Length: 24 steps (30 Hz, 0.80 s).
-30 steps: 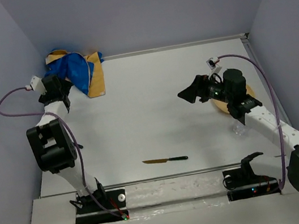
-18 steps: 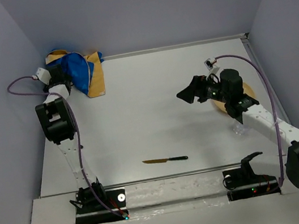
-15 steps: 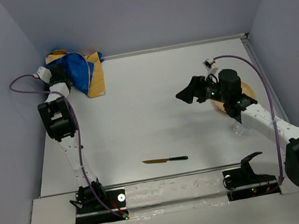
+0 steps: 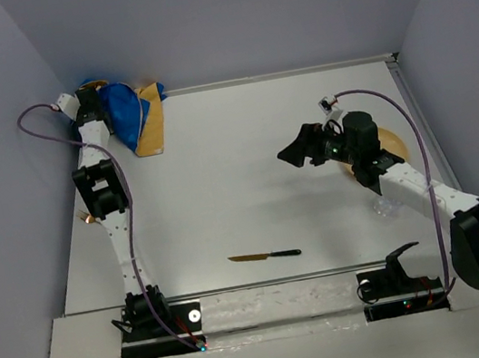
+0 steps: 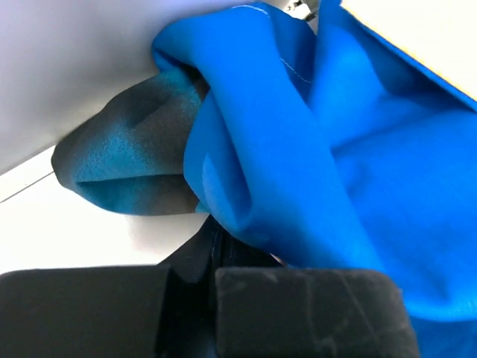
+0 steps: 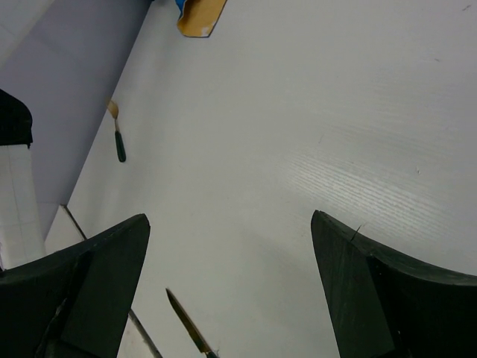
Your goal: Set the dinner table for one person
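Reach is what has changed: over the last second my left arm has stretched into the far-left corner, and the left gripper (image 4: pixel 89 103) now sits against the crumpled blue placemat (image 4: pixel 126 113). In the wrist view the cloth crowds the jaws, and they have pinched it. I judge this the placemat pickup, an early step. The dinner table (image 4: pixel 232 134) lies beneath and spreads rightward, with a knife (image 4: pixel 264 256) near its front edge. Further right, the right gripper (image 4: pixel 295 153) has edged left above the table, spread wide and empty.
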### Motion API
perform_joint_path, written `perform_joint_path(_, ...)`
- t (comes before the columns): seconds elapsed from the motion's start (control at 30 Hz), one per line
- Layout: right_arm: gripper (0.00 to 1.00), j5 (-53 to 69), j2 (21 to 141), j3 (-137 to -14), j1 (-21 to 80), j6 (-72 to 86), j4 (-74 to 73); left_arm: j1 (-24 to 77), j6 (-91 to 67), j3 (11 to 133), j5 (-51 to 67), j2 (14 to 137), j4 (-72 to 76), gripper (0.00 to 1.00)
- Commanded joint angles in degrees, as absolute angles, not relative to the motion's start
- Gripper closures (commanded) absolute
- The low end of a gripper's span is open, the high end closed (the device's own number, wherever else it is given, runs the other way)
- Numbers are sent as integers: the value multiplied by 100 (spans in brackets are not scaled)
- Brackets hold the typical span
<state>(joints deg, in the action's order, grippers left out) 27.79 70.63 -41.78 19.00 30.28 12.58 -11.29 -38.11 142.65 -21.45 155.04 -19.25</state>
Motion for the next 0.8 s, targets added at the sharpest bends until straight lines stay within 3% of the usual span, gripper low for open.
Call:
perform_joint_path(0.0,6,2672,7145,-4359,1978,2979,1687,-949,-3419,14687,-2005,15137,-2118,100)
perform_joint_path(0.1,6,2646,7215,-4456,2030,2980,1653,-714,-3166,14459,-1731,14609,-1978,100)
perform_joint_path(0.43,4,2347,7085,-5166,2382,2874,881,885,-1794,14598,-2443,11878,-1802,100)
perform_joint_path(0.6,1,2277,6777,-5712,2382,2664,247,1581,-1336,15605,-2540,11347,-2240,100)
perform_joint_path(0.77,0,2119,6575,-6266,2382,2540,-333,2030,-1554,15451,-2138,10863,-2599,100)
